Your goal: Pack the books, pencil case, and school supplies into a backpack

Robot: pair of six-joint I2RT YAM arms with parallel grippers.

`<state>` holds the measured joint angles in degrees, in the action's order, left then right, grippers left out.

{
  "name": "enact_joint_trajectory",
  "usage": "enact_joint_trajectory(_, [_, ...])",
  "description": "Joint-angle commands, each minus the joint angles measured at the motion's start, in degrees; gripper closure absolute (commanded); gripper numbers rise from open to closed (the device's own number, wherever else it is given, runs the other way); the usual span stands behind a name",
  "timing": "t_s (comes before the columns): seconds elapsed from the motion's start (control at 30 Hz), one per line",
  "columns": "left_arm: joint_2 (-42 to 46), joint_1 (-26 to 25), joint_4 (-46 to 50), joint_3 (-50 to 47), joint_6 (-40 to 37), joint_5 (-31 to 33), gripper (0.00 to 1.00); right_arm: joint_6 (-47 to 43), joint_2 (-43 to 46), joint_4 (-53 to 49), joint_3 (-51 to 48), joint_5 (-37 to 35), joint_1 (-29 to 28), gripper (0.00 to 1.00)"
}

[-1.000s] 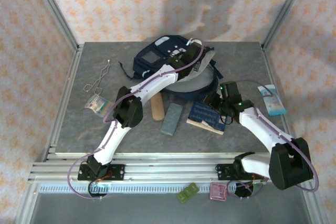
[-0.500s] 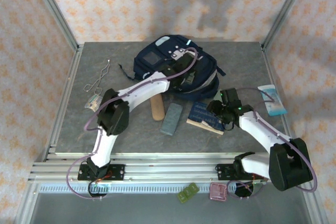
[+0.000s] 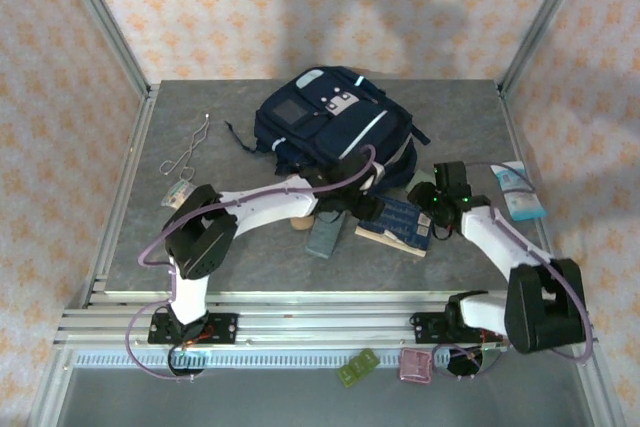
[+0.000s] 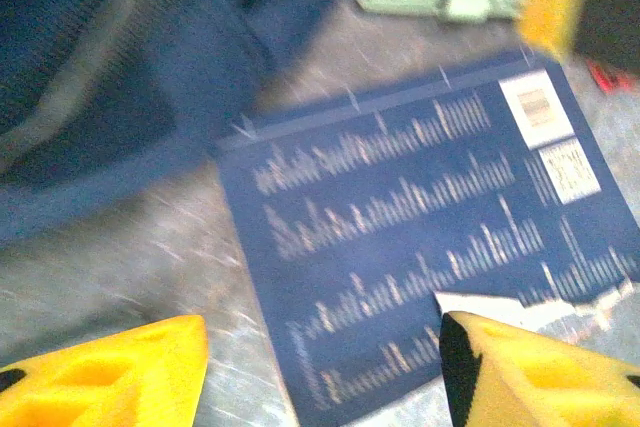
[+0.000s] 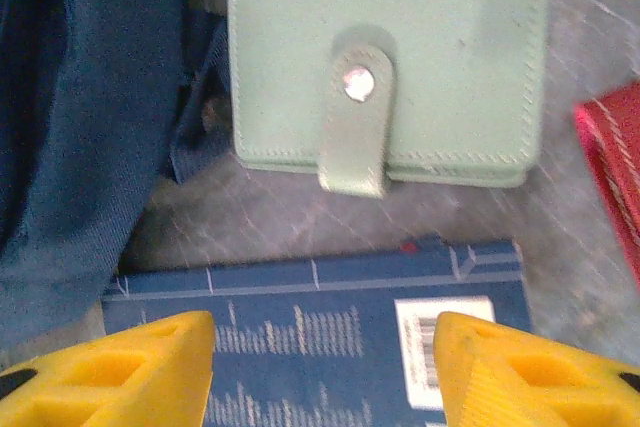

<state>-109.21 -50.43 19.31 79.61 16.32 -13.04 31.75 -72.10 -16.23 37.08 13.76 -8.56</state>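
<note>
Top view: backpack (image 3: 330,127) lies at far middle of table; contents hidden. Books (image 3: 398,223) stacked on table just before it, unpacked. Grey-blue case (image 3: 324,238) and tan case (image 3: 298,220) beside them, unpacked. My left gripper (image 3: 345,209) at stack's left edge, my right gripper (image 3: 433,211) at its right.

Left wrist view: my fingers (image 4: 110,377) spread, nothing between; dark blue book (image 4: 400,247) beneath.

Right wrist view: my fingers (image 5: 540,367) spread, empty. Green snap case (image 5: 390,67) on table beside backpack fabric.

Judgement: packing barely started; all visible items remain outside.

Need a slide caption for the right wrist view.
Right tool open over the dark blue book, a pale green snap-tab case just beyond it, the navy backpack at left.
</note>
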Motion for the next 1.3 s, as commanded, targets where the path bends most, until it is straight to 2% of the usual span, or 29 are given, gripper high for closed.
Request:
enact_joint_trajectory(0.0, [0.28, -1.65, -1.65, -1.39, 1.66, -4.12, 0.39, -2.70, -4.18, 4.63, 2.24, 0.58, 0.39, 0.42])
enact_joint_trajectory(0.1, [-2.52, -3.36, -0.56, -1.17, 1.00, -3.04, 0.41, -3.40, -7.39, 5.94, 2.87, 0.67, 0.44, 0.43])
enact_joint_trajectory(0.33, [-8.21, -3.62, 3.62, 0.98, -0.26, 2.87, 0.55, -3.42, -11.87, 6.09, 0.95, 1.77, 0.39, 0.45])
enact_joint_trajectory(0.5, [-10.62, -3.09, 5.19, 2.82, 0.13, 10.08, 0.63, -1.25, -7.41, 3.81, -4.33, 3.92, 0.38, 0.47])
enact_joint_trajectory(0.8, [-14.05, 0.22, 2.48, 8.43, -2.43, 14.14, 0.63, 5.07, 9.47, -4.08, -13.46, 8.41, -2.23, 0.48])
enact_joint_trajectory(0.93, [-14.59, 0.34, 0.67, 11.07, -4.12, 13.71, 0.62, 6.07, 14.61, -5.63, -13.24, 10.31, -3.39, 0.48])
enact_joint_trajectory(1.07, [-12.15, 0.33, 0.33, 11.33, -3.41, 12.02, 0.54, 3.67, 12.95, -5.74, -8.63, 5.02, -3.38, 0.46])
enact_joint_trajectory(1.27, [-4.27, 0.32, 0.68, 3.91, 3.02, 5.19, 0.44, -0.02, 3.32, -1.75, -3.44, 3.21, -3.39, 0.47])
